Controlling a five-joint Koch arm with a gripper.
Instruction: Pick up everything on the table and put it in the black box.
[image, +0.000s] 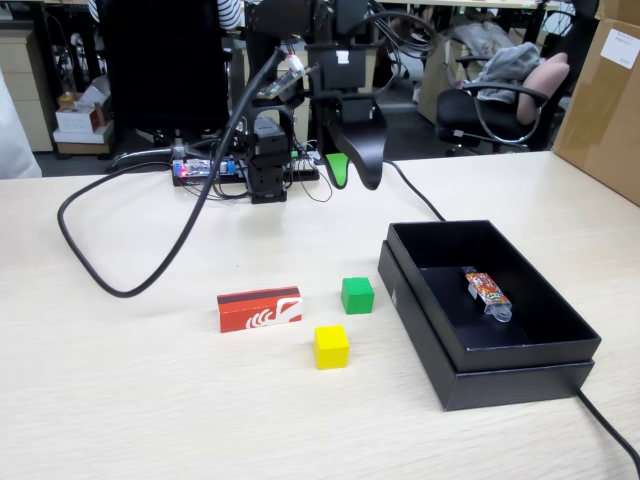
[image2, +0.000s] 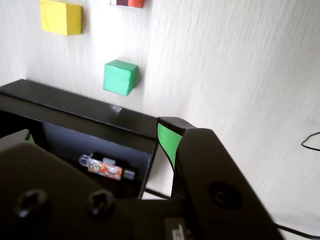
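— Cubes first: how many?

— Two. One green cube (image: 357, 295) and one yellow cube (image: 331, 346), both on the table (image: 150, 400). In the fixed view the yellow one sits nearer the camera and a little left of the green one, the two close but apart.

— And the packet?

— One red-orange packet (image: 260, 309), lying lengthwise just left of the cubes in the fixed view. In the wrist view only its edge shows at the top of the frame.

— Boxes?

— One black box (image: 460, 375), to the right of the cubes in the fixed view. Inside it lies one USB stick (image: 487, 291). A tan carton (image: 605, 100) stands at the far right edge.

— Where is the gripper in all this?

— The gripper (image: 352, 175) hangs raised at the back of the table, near the arm's base, well apart from all three pieces and touching none. The green cube is the closest to it, then the yellow cube and the packet farther toward the camera. In the wrist view the box's corner lies right under the jaws.

— Jaws spread or pressed together?

— Spread somewhat, with nothing between them; one green-padded fingertip (image2: 167, 142) shows clearly in the wrist view.
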